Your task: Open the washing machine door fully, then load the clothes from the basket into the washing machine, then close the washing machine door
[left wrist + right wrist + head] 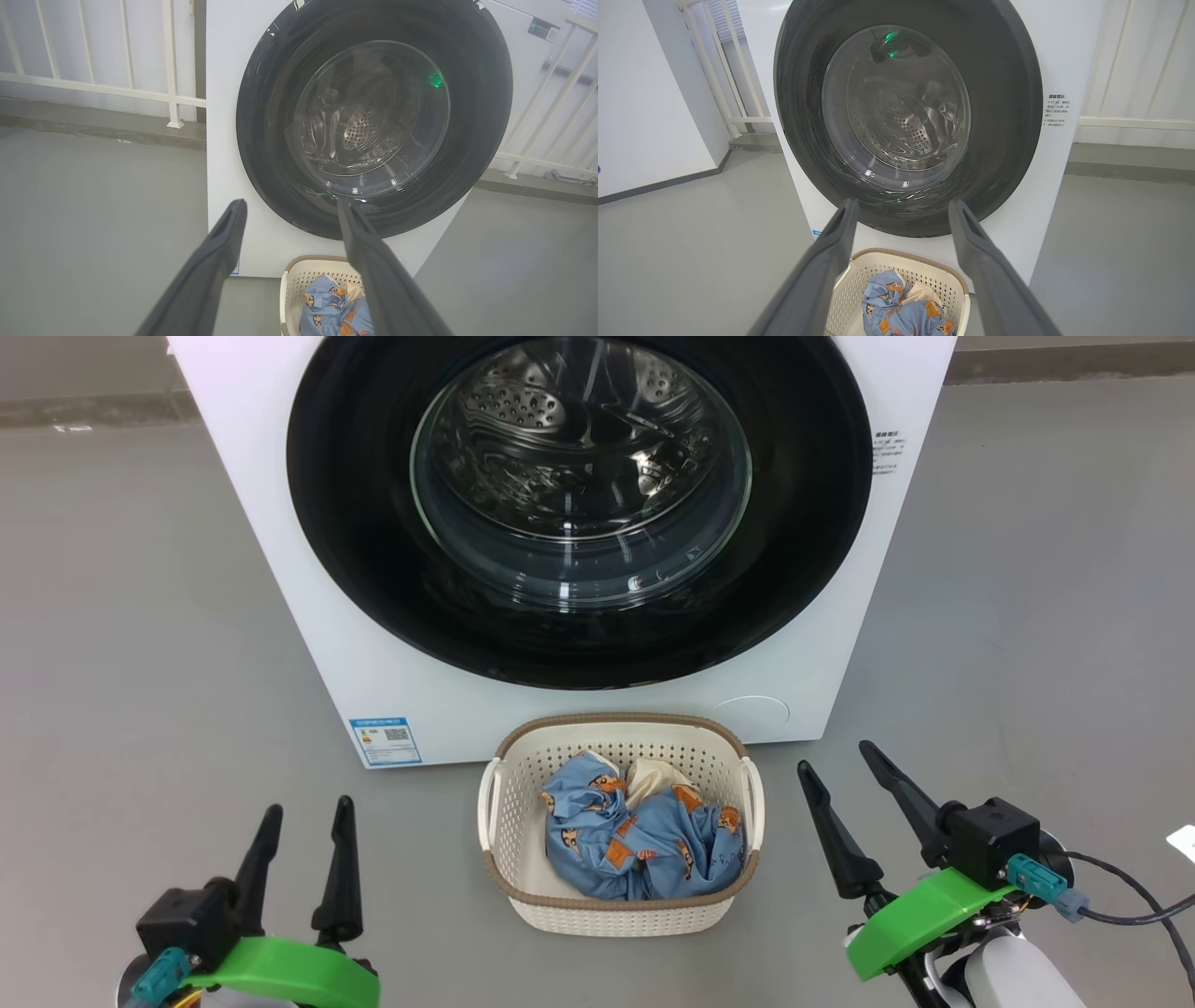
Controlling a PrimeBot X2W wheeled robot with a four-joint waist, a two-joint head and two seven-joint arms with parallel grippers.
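Observation:
The white washing machine (308, 579) stands ahead with its round black-rimmed door (373, 569) shut flat against its front, the steel drum showing through the glass. On the floor right in front sits the cream basket (616, 915) holding the light-blue bear-print clothes (644, 845) and a cream garment. My left gripper (306, 814) is open at the lower left, left of the basket. At the lower right my right gripper (837, 761) is open too, beside the basket's right handle. Both hold nothing. The wrist views show the door (261, 154) (1008, 93) and the basket (292, 280) (850, 298) beyond open fingers.
Grey floor (140, 663) spreads on both sides of the machine. A white railing (93, 86) and a low kerb run behind it. A white wall (649, 93) stands off to one side. A blue label sticker (385, 740) marks the machine's lower front.

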